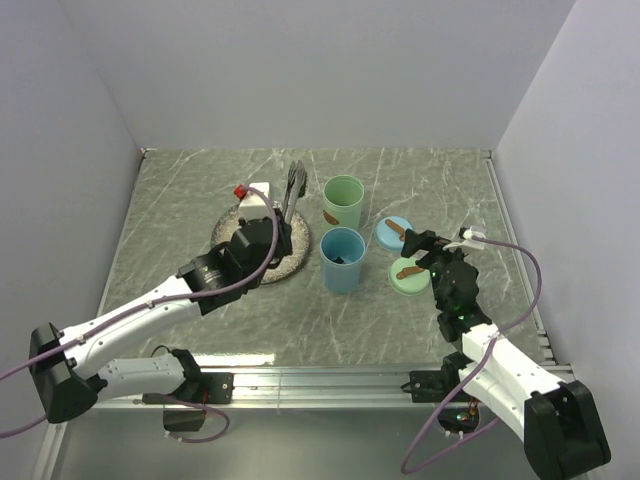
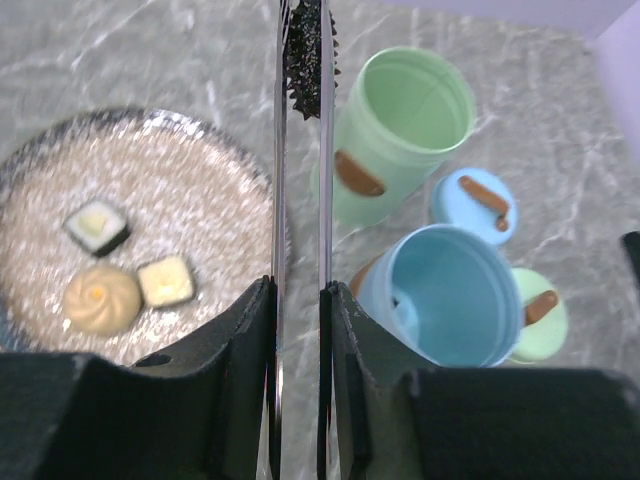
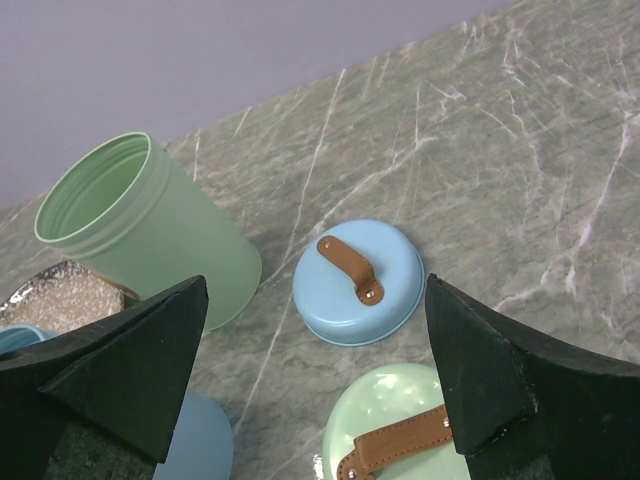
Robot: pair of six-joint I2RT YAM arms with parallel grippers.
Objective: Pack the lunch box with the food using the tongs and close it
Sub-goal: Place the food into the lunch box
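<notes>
Within left pincer [image 2: 300,300], tongs [image 2: 308,60] clamped; tips past plate [image 2: 180,190] rim

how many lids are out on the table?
2. The blue lid lies right of the green cup; the green lid lies right of the blue cup. Both sit handle-up on the table. None seem hidden.

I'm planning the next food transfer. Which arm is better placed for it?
Left. The left gripper is shut on the tongs, whose tips pinch something dark beside the green cup, next to the plate. The right gripper hangs open and empty above the blue lid.
</notes>
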